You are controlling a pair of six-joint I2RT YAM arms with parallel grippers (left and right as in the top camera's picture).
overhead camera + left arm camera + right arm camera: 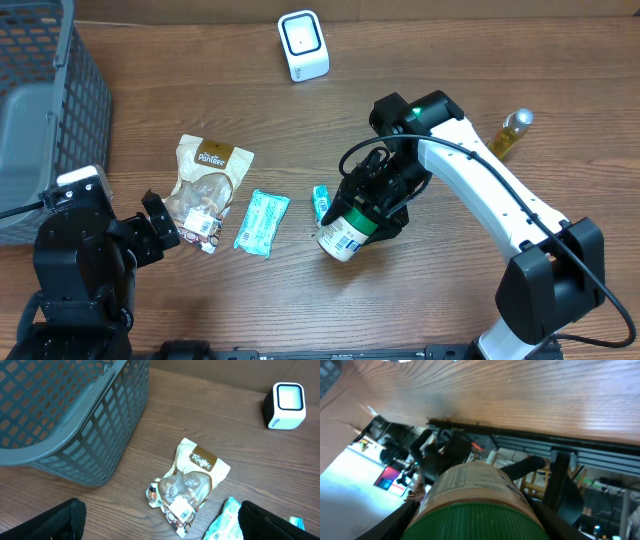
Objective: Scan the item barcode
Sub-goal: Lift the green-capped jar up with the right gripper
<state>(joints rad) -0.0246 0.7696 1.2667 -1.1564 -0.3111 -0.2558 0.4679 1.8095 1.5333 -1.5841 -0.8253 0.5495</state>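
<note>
Right gripper [365,205] is clamped on the green-lidded canister [343,237] at its lid end, partly open around the body. The canister is held tilted over mid-table, base toward the near edge, facing away from the scanner [303,45], which stands well apart at the far side. Step judged: item grasped, barcode not yet presented. Next move calls for a carry toward the scanner, with the wrist rolled so the printed label faces its window. Left gripper [160,222] is wide open and empty beside the snack bag [205,185]
</note>
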